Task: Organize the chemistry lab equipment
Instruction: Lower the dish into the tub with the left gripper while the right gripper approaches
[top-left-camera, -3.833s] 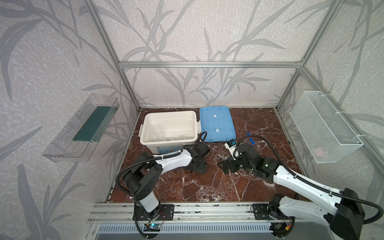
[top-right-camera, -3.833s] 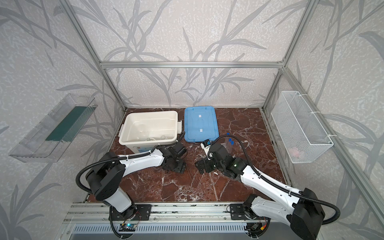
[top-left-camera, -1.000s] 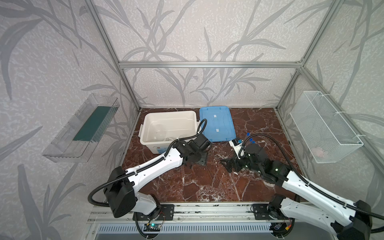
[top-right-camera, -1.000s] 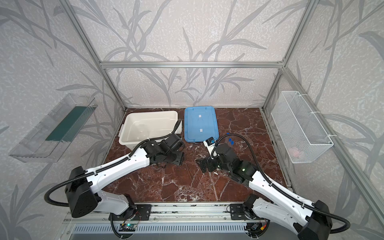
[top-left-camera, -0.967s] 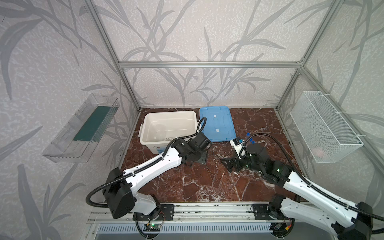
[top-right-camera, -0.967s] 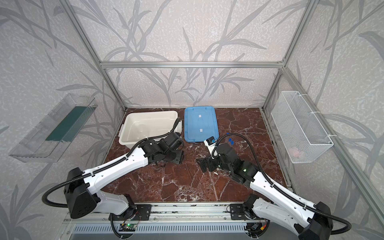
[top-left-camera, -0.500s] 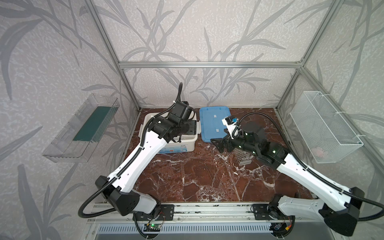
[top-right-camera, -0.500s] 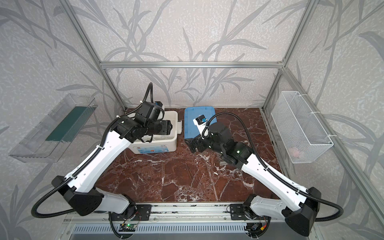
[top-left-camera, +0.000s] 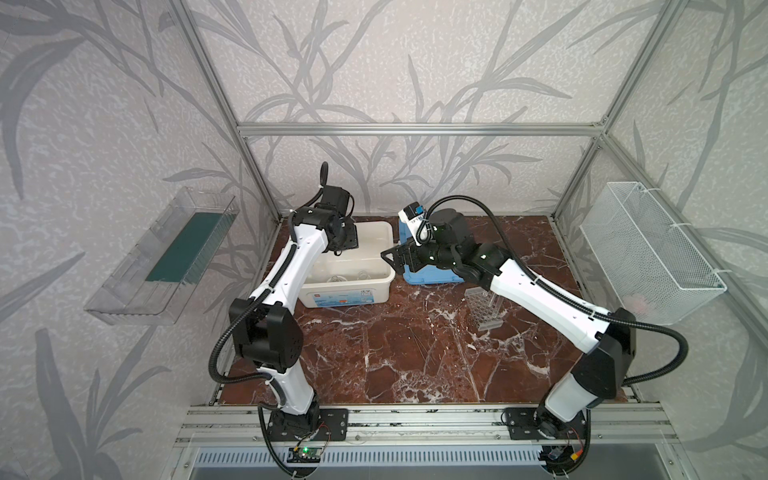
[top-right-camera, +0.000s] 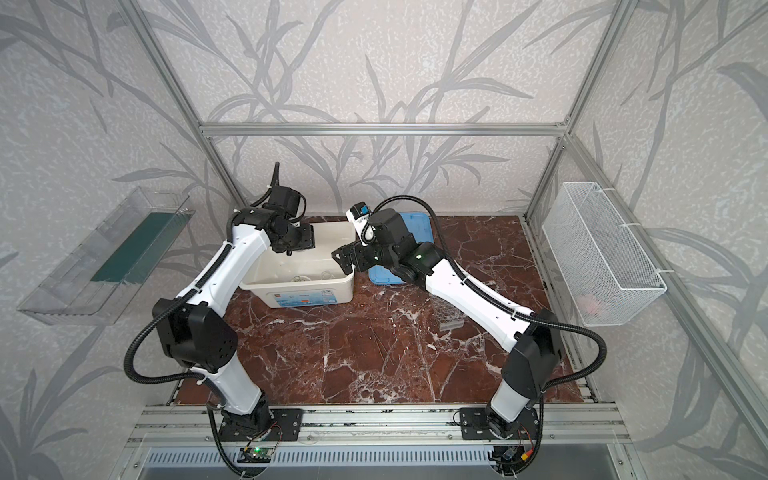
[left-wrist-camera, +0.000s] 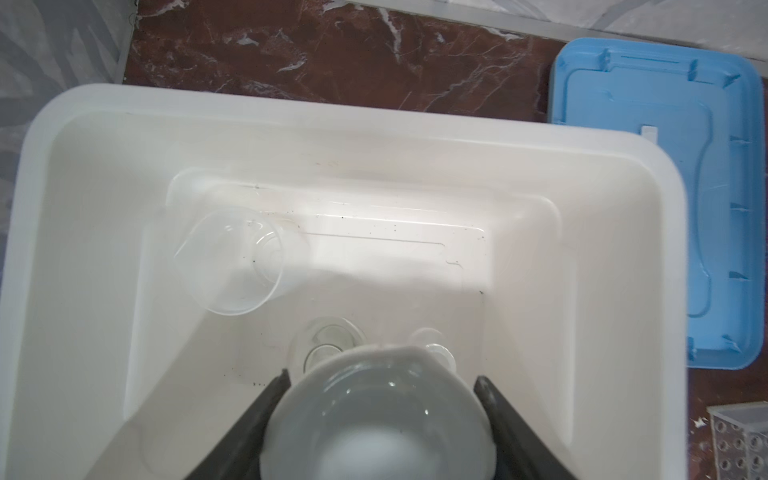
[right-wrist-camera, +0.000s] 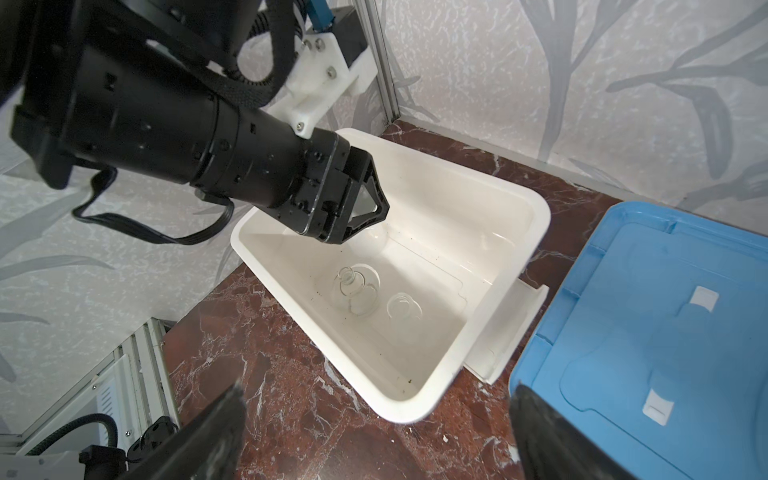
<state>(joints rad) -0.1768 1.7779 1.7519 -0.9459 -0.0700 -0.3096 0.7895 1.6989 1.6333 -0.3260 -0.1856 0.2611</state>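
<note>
My left gripper (left-wrist-camera: 380, 378) is shut on the little round white dish (left-wrist-camera: 378, 419), with a black finger on either side of its rim. It hangs over the inside of the white box (left-wrist-camera: 623, 158). In the box stand a clear beaker (left-wrist-camera: 232, 262), a small flask (right-wrist-camera: 353, 291) and a smaller beaker (right-wrist-camera: 403, 307). My right gripper (right-wrist-camera: 378, 399) is open and empty, above the floor by the box's right rim. Both top views show the left gripper (top-left-camera: 345, 245) (top-right-camera: 299, 245) over the box and the right gripper (top-left-camera: 388, 255) (top-right-camera: 338, 255) beside it. The clear holed tube rack (top-left-camera: 484, 309) stands under the right arm.
The blue lid (top-left-camera: 432, 276) lies flat to the right of the box, partly under my right arm. A white wire basket (top-left-camera: 648, 253) hangs on the right wall and a clear shelf (top-left-camera: 166, 257) on the left wall. Brown marble floor (top-left-camera: 395, 353) lies in front.
Both arms have risen from low over the floor to the white box. The left one has carried the dish over the box; the right has swung up and left to the box's rim.
</note>
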